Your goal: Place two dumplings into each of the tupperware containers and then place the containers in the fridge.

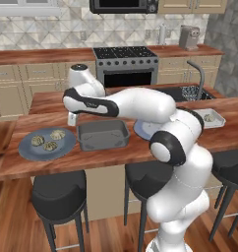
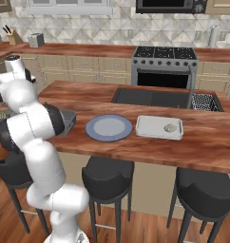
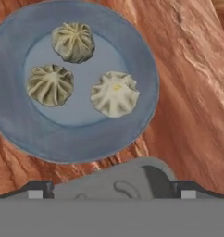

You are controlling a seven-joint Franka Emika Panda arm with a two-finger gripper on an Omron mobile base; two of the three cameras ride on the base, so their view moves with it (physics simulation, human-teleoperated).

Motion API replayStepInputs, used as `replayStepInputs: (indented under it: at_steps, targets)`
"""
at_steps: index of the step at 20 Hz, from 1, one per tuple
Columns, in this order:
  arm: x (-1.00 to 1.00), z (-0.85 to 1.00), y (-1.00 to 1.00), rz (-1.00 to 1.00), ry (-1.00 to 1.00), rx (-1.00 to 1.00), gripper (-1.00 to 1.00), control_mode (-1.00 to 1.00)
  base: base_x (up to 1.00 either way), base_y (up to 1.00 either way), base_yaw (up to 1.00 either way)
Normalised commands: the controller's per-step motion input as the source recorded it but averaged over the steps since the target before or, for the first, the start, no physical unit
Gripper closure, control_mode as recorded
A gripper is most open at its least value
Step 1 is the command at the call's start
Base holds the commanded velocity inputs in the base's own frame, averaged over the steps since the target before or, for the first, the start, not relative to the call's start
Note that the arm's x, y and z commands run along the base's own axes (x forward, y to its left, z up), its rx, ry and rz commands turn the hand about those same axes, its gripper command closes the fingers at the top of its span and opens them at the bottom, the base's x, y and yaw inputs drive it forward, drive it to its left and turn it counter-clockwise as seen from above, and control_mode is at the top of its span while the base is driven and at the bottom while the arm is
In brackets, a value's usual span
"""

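Three dumplings (image 3: 73,42) (image 3: 50,84) (image 3: 115,94) lie on a round blue-grey plate (image 3: 21,125) at the counter's left end; the same dumplings (image 1: 50,145) sit on that plate (image 1: 27,150) in the left base view. My gripper (image 1: 72,119) hangs above the counter by the plate's far right edge, between the plate and a dark tupperware container. In the hand view the gripper (image 3: 111,192) is open, its fingertips (image 3: 35,190) wide apart with nothing between them. One tupperware container (image 2: 152,127) at the right holds a single dumpling (image 2: 170,127). The fridge is out of view.
The deep dark grey tupperware container stands just right of the dumpling plate. An empty blue plate (image 2: 109,127) lies between the two tupperware containers (image 1: 213,118). A sink (image 2: 155,98) with a faucet (image 1: 199,78) is sunk into the counter's far side. Black stools (image 1: 58,193) line the front.
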Motion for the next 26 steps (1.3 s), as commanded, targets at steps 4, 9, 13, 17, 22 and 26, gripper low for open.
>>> replayStepInputs:
  at_steps: [4, 9, 13, 17, 22, 26]
  targets:
    - [0.35, -0.2, 0.77, -0.07, 0.17, -0.16, -1.0, -1.0, 0.0, 0.0, 0.0]
    - [0.4, -0.29, 0.58, -0.1, 0.05, -0.08, -1.0, -1.0, 0.0, 0.0, 0.0]
    - [0.29, -0.57, 0.18, -0.16, 0.01, -0.04, -1.0, -1.0, 0.0, 0.0, 0.0]
    - [0.0, -0.49, -0.02, -0.17, 0.0, 0.0, -1.0, -1.0, 0.0, 0.0, 0.0]
    - [-0.37, -0.41, -0.39, -0.15, -0.09, 0.04, -1.0, -1.0, 0.0, 0.0, 0.0]
    - [0.31, -0.46, -0.37, -0.17, -0.01, 0.05, -1.0, -1.0, 0.0, 0.0, 0.0]
